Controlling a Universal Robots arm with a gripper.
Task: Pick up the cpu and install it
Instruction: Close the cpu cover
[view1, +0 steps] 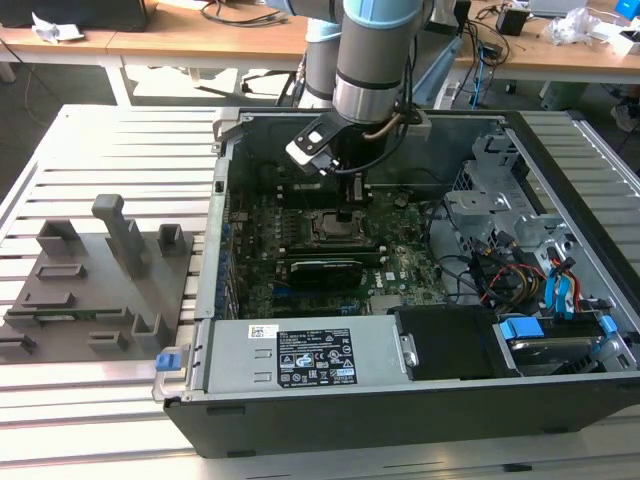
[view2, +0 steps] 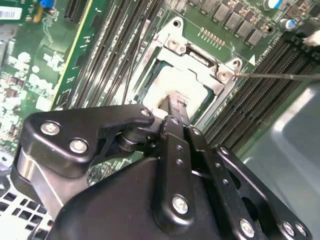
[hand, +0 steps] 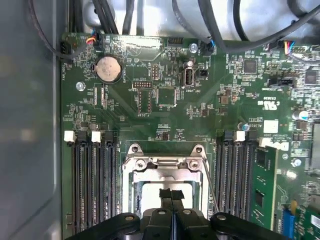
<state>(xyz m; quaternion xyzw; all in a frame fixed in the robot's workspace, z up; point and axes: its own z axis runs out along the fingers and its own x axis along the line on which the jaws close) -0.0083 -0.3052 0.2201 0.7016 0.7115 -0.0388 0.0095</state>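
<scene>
The cpu (hand: 150, 197) (view2: 182, 80) is a pale, shiny square lying flat inside the silver socket frame (hand: 165, 162) on the green motherboard. My gripper (hand: 171, 194) (view2: 175, 102) hangs directly over the middle of the chip with its two thin fingers pressed together, shut, with nothing between them. I cannot tell whether the tips touch the chip. In the exterior view my gripper (view1: 348, 210) reaches down into the open computer case (view1: 300, 360), just above the socket (view1: 330, 228).
Memory slots (hand: 92, 185) (hand: 235, 180) flank the socket on both sides. A thin socket lever wire (hand: 210, 180) stands beside the frame. Cables and drive bays (view1: 520, 270) fill the case's side at the exterior view's right. A grey fixture tray (view1: 90, 280) sits outside the case.
</scene>
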